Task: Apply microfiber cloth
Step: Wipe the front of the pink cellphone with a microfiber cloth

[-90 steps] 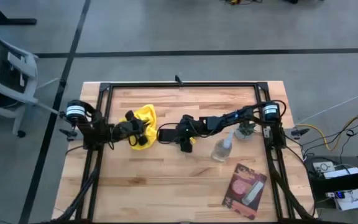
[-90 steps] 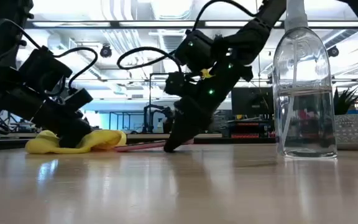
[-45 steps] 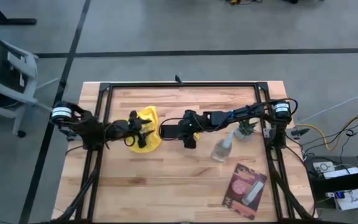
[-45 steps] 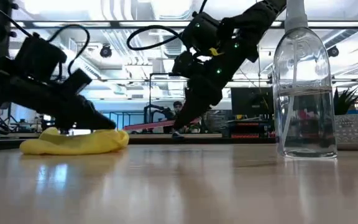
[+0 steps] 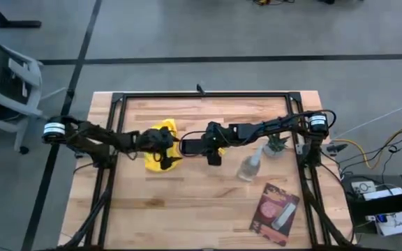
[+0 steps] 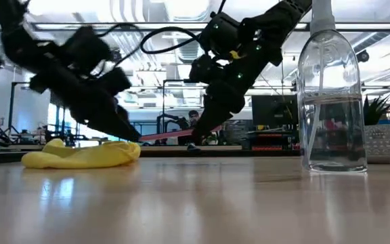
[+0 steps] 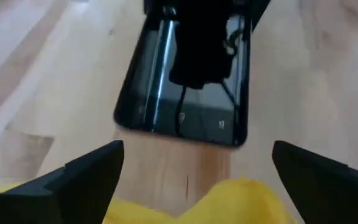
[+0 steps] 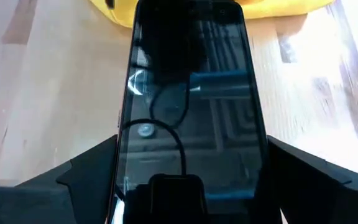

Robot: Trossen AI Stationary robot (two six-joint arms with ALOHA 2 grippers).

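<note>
Bright overhead ceiling lights glare on the glossy table (image 6: 195, 203); the left arm shows motion blur.

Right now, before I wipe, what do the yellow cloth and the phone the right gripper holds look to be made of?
The microfiber cloth looks like soft matte fabric: it lies in limp wrinkled folds. The phone in the right gripper looks like glossy dark glass: its face mirrors ceiling lines and cables. The left gripper, fingers apart, hangs over the cloth.

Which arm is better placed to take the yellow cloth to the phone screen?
Left. The left gripper is open right over the microfiber cloth, while the right gripper holds the phone beside it.
</note>
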